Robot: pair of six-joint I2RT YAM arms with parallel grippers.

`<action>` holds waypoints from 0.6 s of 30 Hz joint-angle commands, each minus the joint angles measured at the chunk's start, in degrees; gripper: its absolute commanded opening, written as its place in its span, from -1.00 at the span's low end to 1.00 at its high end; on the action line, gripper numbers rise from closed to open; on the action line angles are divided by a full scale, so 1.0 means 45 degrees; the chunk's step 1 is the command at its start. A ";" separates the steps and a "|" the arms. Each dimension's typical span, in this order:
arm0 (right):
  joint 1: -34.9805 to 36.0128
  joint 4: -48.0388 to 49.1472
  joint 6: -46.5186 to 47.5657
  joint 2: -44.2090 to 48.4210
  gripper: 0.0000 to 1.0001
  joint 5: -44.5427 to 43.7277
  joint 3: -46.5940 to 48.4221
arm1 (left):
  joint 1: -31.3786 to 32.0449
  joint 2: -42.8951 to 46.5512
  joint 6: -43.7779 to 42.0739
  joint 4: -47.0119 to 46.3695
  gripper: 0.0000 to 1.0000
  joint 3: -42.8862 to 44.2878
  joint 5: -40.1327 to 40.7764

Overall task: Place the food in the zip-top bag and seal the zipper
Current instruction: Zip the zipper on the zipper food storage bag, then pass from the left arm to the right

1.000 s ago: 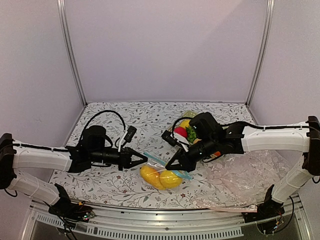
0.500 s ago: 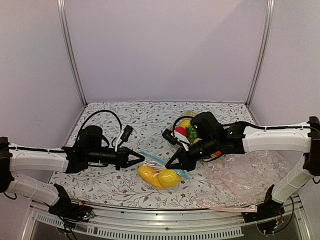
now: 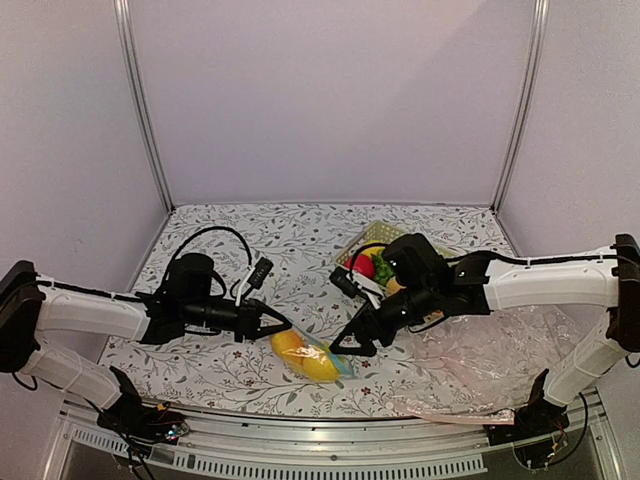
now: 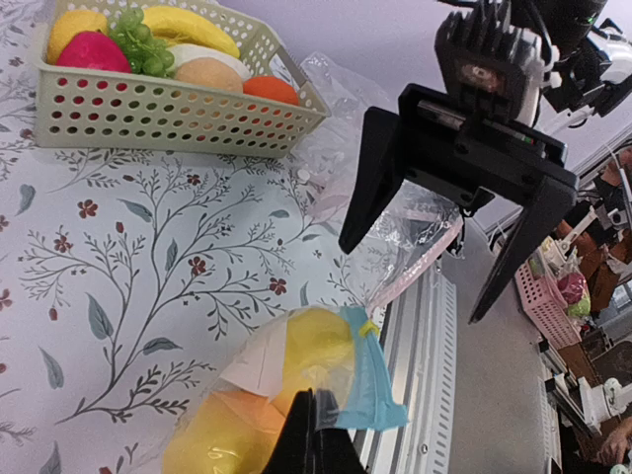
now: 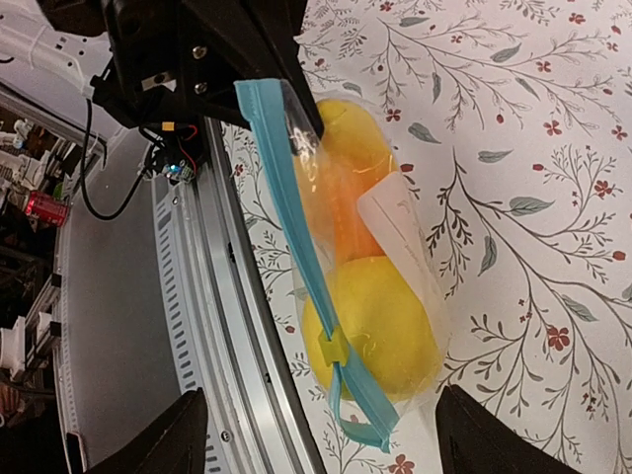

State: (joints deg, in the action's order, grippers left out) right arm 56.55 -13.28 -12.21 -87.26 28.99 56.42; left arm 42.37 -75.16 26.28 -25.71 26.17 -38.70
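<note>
Top view, left-centre: L gripper [image 3: 276, 326] is seen w/ jaws together, clamped on the left end of the zip-top bag [image 3: 316, 360], right by the blue strip. The bag is found at lower centre of the frame, hanging above the floral table [image 3: 220, 370] near its front edge, btwn the two grippers. Both pcs of food are seen inside it: the orange-yellow fruit [image 3: 291, 345] twd the L gripper, and the rounded yellow fruit [image 3: 327, 368] to its right, touching it.

In the R wrist view the zipper [image 5: 296, 237] is shown running top to bottom along the bag's left edge, w/ a small yellow slider [image 5: 334, 348] near its lower end. Whether the strip is pressed shut along its length can't be told.

Just right of the bag, the R gripper [image 3: 350, 342] is seen w/ fingers spread apart, nothing btwn them, and clear of the bag. Behind it a pale basket [image 4: 168, 114] of mixed toy fruit is seen, at upper left of the L wrist view. At lower right of the top view a large clear plastic sheet [image 3: 490, 360] is spread on the table.
</note>
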 commanded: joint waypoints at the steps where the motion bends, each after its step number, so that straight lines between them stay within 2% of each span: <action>1: -0.0046 0.0971 -0.0382 -0.0350 0.67 -0.0608 -0.0848 | 0.0047 -0.0263 -0.0156 -0.0216 -1.00 -0.0011 0.0063; 7: 0.0393 0.1062 -0.0279 -0.0224 0.78 -0.2086 -0.1327 | 0.0036 -0.0141 -0.0385 0.0732 -1.00 0.0188 0.0840; 14: 0.0419 0.1510 -0.0166 -0.0762 0.79 -0.2468 -0.1711 | 0.0018 0.0002 -0.0408 0.0666 -1.00 0.0177 0.0761; 18: 0.0420 0.1901 -0.0103 -0.1108 0.79 -0.2054 -0.1718 | 0.0018 0.0001 -0.0405 0.0574 -1.00 0.0168 0.0426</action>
State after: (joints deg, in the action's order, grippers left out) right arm 58.13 -7.35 -13.21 -90.28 19.81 49.82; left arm 42.37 -75.88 25.28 -23.59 26.20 -35.51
